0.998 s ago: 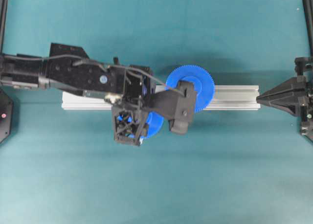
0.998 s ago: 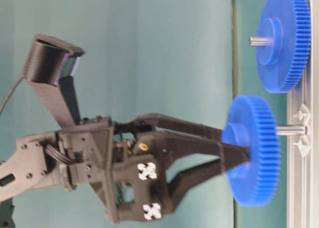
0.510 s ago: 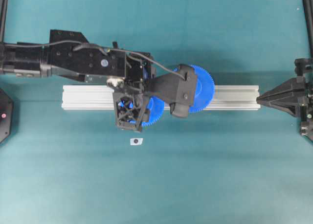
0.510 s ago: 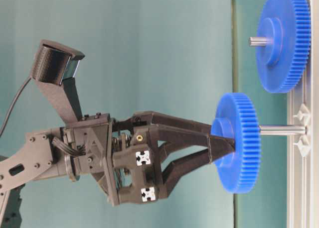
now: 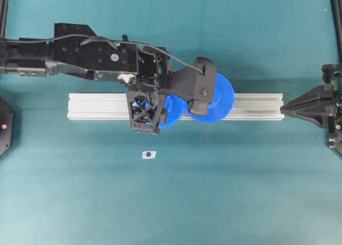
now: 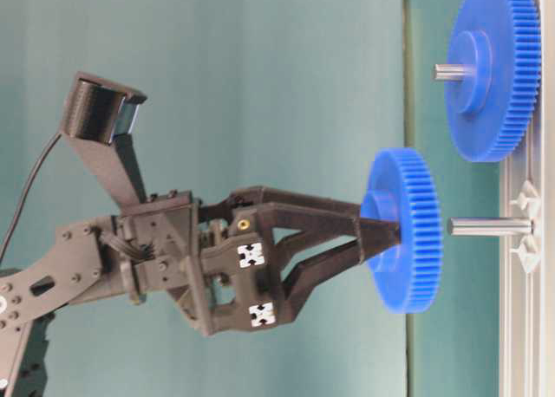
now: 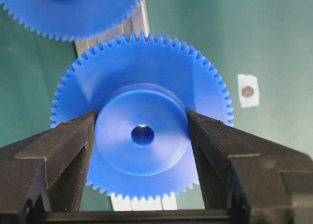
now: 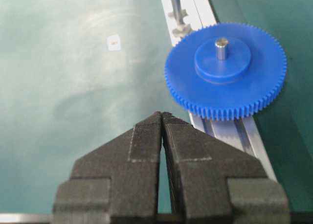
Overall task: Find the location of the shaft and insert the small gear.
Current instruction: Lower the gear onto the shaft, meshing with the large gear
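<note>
the blue plastic toothed small gear is held by its raised hub between the black fingers of the left gripper, jaws part open on the hub. its bore axis is seen pointing at the aluminium rail, the short silvery steel shaft lying just beyond, apart and slightly off the bore line. a jam could be caused by that offset. farther off, the wider blue gear sits pinned; the right gripper is closed, empty.
</note>
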Robot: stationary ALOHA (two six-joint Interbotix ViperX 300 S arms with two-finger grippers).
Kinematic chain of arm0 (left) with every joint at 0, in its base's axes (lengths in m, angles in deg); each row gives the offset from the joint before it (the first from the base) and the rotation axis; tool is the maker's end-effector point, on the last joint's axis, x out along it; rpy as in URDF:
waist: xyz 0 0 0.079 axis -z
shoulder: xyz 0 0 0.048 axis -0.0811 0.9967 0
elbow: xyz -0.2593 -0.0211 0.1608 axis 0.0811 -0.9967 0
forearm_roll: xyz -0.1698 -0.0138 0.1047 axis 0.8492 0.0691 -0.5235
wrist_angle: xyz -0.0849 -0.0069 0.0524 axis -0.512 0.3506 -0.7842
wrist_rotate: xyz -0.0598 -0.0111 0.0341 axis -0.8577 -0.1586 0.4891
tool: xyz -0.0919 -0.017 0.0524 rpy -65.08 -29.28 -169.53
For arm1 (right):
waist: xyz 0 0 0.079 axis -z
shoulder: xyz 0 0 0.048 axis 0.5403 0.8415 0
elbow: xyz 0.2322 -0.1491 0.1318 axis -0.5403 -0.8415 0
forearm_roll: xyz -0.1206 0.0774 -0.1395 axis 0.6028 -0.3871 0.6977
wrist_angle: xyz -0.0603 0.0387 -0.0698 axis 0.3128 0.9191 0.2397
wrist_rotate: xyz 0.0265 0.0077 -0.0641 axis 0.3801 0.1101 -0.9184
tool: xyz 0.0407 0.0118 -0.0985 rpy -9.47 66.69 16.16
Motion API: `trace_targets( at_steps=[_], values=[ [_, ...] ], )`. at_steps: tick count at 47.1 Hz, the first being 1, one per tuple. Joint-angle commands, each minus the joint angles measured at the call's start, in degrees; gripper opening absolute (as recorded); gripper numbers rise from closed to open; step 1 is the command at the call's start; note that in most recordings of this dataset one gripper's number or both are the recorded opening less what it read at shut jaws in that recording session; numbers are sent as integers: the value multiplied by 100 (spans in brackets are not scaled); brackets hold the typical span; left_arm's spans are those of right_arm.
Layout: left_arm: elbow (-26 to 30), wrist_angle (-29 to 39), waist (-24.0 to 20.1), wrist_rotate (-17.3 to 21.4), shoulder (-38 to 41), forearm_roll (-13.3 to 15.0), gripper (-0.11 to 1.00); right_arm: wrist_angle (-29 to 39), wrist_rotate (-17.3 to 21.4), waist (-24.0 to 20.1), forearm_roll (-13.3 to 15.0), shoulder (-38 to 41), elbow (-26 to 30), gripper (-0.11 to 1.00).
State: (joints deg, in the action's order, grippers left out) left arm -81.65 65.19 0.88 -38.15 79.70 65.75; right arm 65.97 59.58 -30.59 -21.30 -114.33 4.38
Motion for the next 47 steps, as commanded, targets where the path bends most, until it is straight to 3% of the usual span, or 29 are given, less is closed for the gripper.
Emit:
trace_targets(
  at_steps=[1, 47],
  values=[
    [167, -53, -18, 9, -62, -26, 63, -44, 62, 35, 9, 26, 62, 5],
    [132, -229, -132, 132, 281, -26, 63, -35, 62, 35, 9, -18, 53, 5]
  ],
)
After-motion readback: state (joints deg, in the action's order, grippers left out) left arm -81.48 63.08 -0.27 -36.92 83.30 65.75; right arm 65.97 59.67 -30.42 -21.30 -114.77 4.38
